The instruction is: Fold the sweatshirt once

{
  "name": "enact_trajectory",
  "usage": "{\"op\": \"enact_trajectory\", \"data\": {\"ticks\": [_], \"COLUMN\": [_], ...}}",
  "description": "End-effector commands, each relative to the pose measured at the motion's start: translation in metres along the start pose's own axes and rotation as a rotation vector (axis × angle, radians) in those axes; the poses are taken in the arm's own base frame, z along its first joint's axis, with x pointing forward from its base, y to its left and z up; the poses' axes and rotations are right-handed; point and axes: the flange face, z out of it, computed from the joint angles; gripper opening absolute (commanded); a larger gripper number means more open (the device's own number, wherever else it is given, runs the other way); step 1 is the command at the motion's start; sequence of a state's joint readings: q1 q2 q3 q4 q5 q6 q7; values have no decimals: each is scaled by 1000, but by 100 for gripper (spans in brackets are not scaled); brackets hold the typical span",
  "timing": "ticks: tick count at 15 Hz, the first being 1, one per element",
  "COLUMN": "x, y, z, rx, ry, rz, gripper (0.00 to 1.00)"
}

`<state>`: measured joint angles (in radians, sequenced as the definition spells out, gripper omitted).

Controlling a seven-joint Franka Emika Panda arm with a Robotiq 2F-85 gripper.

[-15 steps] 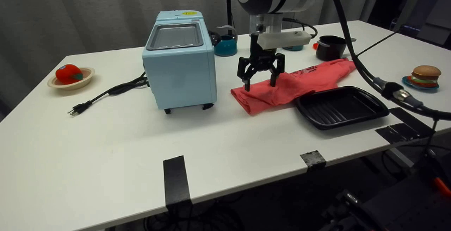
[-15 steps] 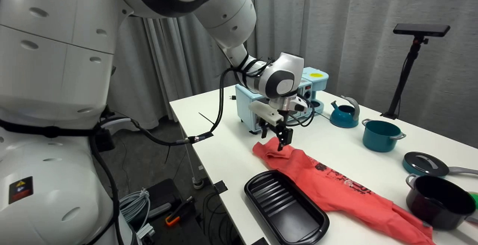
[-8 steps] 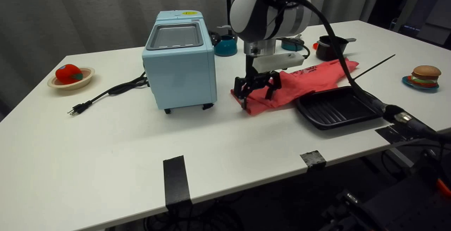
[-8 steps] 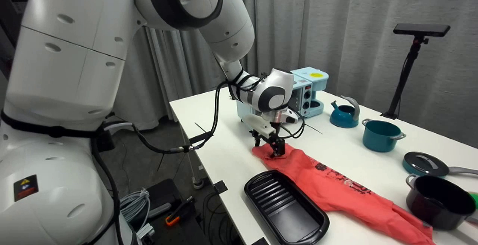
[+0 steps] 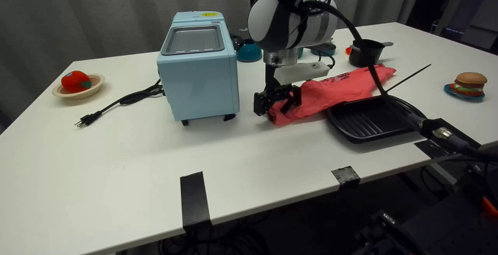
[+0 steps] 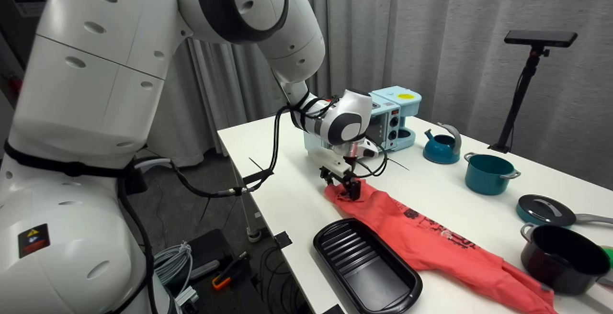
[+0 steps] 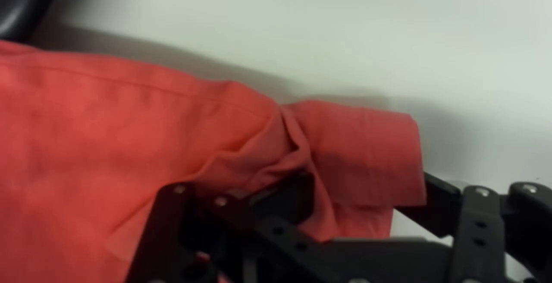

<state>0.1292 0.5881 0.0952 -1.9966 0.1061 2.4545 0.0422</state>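
The sweatshirt (image 5: 334,91) is a coral-red, rumpled garment lying stretched out on the table, with a dark print. It also shows in an exterior view (image 6: 431,242) and in the wrist view (image 7: 129,140). My gripper (image 5: 278,115) is down at its end near the blue appliance, as an exterior view (image 6: 341,189) also shows. In the wrist view, the gripper (image 7: 366,192) has its fingers apart, with the bunched, folded cloth end between them. One finger presses into the cloth; the other stands at its outer edge. The fingertips are partly hidden by cloth.
A black grill pan (image 5: 377,119) stands against the sweatshirt's side towards the table's front edge. A light-blue appliance (image 5: 200,84) stands close to the gripper. A black pot (image 6: 562,259) is by the sweatshirt's far end. A teal pot (image 6: 489,173) and kettle (image 6: 441,146) stand behind.
The arm has come down from above the sweatshirt onto its end near the appliance. The fingers have moved closer together, and the cloth end between them is more bunched.
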Motion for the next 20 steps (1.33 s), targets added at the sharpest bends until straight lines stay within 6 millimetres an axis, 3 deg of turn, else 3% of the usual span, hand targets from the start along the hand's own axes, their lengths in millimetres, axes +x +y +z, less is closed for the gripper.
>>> {"op": "enact_trajectory", "data": {"ticks": [1, 3, 4, 14, 20], "x": [5, 5, 4, -15, -23], "y": [4, 2, 1, -13, 4], "z": [-8, -17, -22, -94, -145], "rx": [-12, -8, -6, 31, 62], "ry": [16, 24, 29, 102, 191], "rz": [-31, -36, -42, -126, -118], "gripper": [19, 3, 0, 0, 0]}}
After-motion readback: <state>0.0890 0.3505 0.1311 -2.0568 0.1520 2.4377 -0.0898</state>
